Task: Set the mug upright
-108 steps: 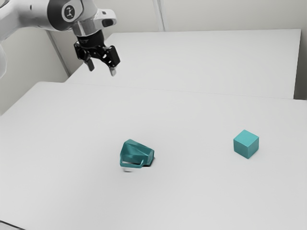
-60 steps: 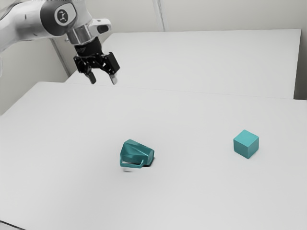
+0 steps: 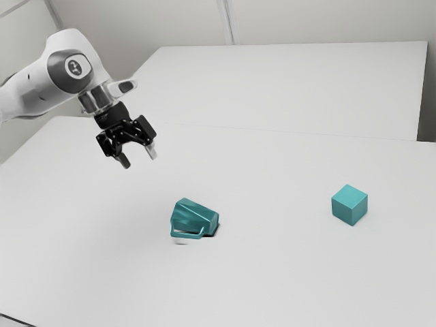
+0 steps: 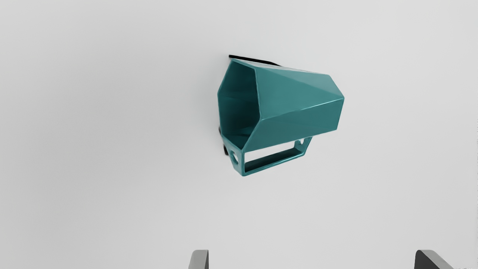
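Observation:
My gripper (image 3: 138, 161) hangs in the air above the table, toward the exterior view's left from the mug and higher than it, fingers wide apart with nothing between them. A teal faceted mug (image 3: 196, 216) lies on its side, its base toward the exterior view's right and its handle toward that view's near edge. In the wrist view the mug (image 4: 298, 101) shows its open mouth and rectangular handle, apart from the open gripper (image 4: 312, 258).
A teal cube (image 3: 349, 205) rests on the white table (image 3: 286, 272), well off from the mug toward the exterior view's right. Another white surface (image 3: 286, 88) lies behind the table, with pale walls beyond.
My hand has come down toward the table and shifted slightly to the exterior view's left, tilting as it moved. Mug and cube have stayed where they were.

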You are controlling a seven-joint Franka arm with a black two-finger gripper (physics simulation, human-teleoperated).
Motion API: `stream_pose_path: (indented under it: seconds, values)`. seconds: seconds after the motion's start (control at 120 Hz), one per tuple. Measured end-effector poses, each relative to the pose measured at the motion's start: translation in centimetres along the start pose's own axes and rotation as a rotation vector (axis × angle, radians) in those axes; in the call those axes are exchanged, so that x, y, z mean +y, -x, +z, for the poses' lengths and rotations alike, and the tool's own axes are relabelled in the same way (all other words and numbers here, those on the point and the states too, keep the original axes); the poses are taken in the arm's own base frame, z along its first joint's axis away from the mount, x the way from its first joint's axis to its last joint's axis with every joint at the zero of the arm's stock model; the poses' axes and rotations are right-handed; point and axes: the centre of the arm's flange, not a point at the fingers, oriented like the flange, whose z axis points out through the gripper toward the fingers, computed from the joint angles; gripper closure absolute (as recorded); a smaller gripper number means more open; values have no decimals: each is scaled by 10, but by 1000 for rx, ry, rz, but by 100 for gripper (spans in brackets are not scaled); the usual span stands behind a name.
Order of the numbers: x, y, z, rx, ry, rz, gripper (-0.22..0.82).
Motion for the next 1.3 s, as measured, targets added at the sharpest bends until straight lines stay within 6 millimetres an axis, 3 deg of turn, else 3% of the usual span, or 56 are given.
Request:
stream_pose_path:
  seconds: [0.292,0.5,0.925,1.3]
  values:
    - [-47,-15,52,20,126,78,0]
    - [-36,-37,111,9,203,203,0]
    - [-68,-51,164,30,335,302,0]
    - [-62,-48,185,-2,472,378,0]
